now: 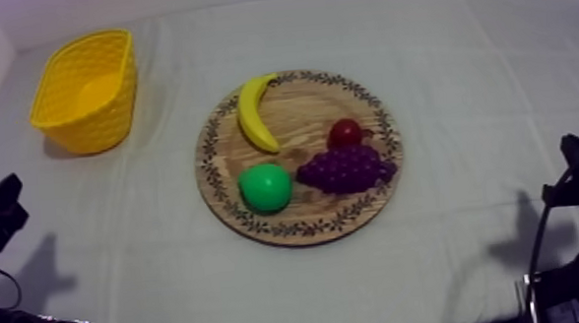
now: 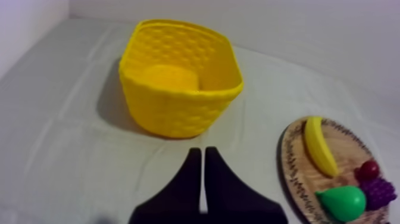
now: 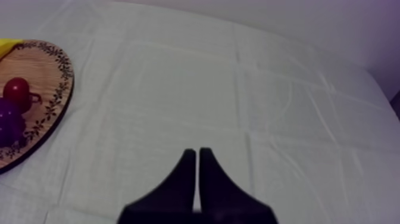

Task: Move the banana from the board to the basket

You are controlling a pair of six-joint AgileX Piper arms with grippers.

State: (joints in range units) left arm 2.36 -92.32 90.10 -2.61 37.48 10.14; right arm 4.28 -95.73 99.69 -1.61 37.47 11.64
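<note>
The banana [image 1: 257,113] lies on the wooden board [image 1: 304,108], its long axis running far to near and its curve bulging toward the yellow basket [image 1: 83,118]. The left gripper [image 2: 201,152] and right gripper [image 3: 197,152] are pressed together, empty.

Open cloth [image 1: 168,198] between basket [image 1: 103,124] and board [image 1: 300,113]; pear [image 1: 264,187] sits near banana [image 1: 254,112]'s end.

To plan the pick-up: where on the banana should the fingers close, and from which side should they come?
Probably at the middle of the banana, across its narrow width, coming from above. It lies flat on the wooden board, with bare wood on both sides there; one end lies close to the pear.
</note>
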